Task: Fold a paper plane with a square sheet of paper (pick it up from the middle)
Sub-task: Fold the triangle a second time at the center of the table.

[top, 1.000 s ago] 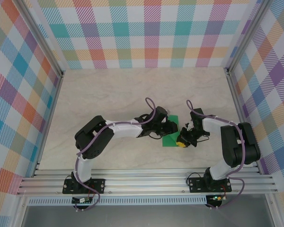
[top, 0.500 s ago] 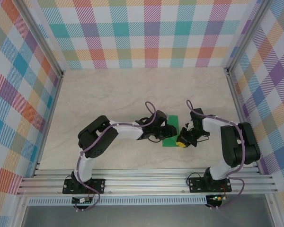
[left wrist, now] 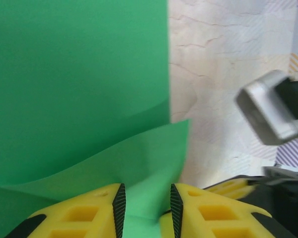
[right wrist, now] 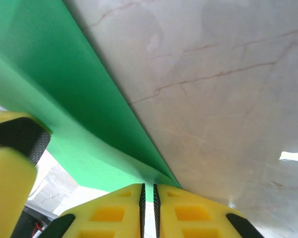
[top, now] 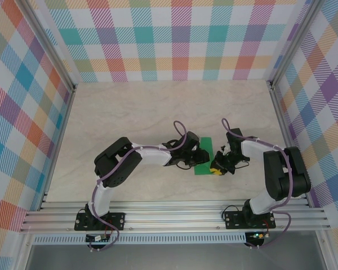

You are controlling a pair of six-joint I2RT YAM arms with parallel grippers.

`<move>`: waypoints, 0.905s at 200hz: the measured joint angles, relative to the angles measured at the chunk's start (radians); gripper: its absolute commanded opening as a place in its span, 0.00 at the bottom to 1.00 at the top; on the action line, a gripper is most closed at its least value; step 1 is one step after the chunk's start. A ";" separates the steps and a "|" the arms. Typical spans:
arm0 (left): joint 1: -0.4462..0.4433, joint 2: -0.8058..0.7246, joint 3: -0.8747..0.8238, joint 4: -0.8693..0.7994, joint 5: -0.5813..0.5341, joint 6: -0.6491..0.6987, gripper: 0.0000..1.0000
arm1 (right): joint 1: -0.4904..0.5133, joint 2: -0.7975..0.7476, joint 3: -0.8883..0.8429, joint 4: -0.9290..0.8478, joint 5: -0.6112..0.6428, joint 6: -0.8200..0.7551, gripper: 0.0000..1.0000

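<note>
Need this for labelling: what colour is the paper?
The paper is bright green; left wrist view shows best.

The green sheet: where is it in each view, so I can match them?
Top external: green sheet right of centre on the table, between left gripper and right gripper.
Left wrist: fills left and centre, a lifted flap running down between the fingers.
Right wrist: upper left, its edge slanting down to the fingertips.
Shared landmark: the right gripper's yellow fingers at the sheet's near right corner.

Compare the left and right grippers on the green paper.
Jaws: left gripper apart around a raised flap of the square sheet of paper; right gripper nearly together, pinching its edge. Approach: left gripper from the sheet's left, right gripper from its right. Both have yellow fingers.
</note>
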 measured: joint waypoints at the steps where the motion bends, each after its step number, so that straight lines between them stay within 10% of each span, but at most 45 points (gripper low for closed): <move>1: 0.000 0.000 0.000 -0.003 -0.001 0.000 0.31 | 0.000 -0.003 0.000 -0.001 0.001 0.000 0.17; 181: 0.008 0.013 0.028 -0.065 -0.015 0.026 0.29 | 0.004 0.024 0.040 -0.061 0.099 0.001 0.11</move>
